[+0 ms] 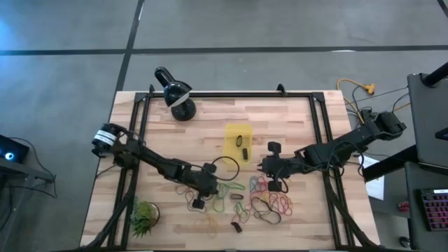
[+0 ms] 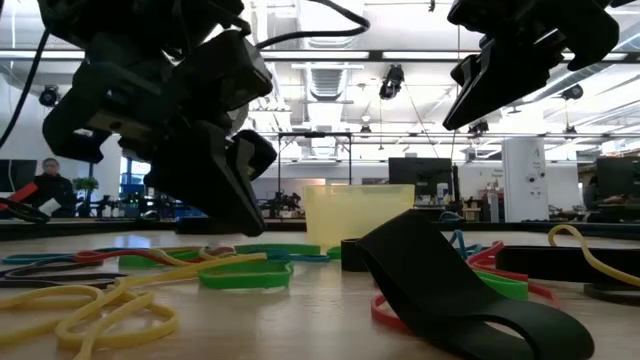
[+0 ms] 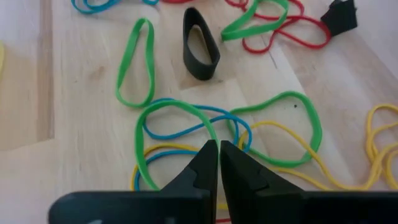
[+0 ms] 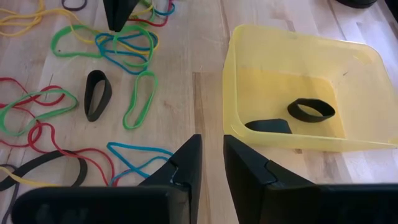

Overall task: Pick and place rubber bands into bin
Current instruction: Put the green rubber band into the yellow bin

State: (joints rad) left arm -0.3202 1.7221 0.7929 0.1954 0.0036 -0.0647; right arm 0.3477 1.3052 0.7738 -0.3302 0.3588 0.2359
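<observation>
Pick step here — the left gripper [image 3: 218, 149] is shut just above a green band [image 3: 180, 118] in the rubber bands [image 1: 259, 199] pile, so next it opens, with the bin [image 1: 238, 143] just beyond, while the right gripper [image 4: 211, 155] waits slightly parted, holding nothing, by the bin.

Pale wooden table [image 1: 294, 119] — planks joined in strips, smooth, with a soft satin finish. Translucent yellow plastic bin [image 4: 354, 74], slightly glossy on the walls. Thin rubber bands [image 3: 146, 62], matt and smooth; wide black band [image 3: 200, 43] of thicker matt rubber. Dark matt plastic fingers [image 4: 186, 165] — flat and smooth. Glossy black lamp [image 1: 175, 94].
</observation>
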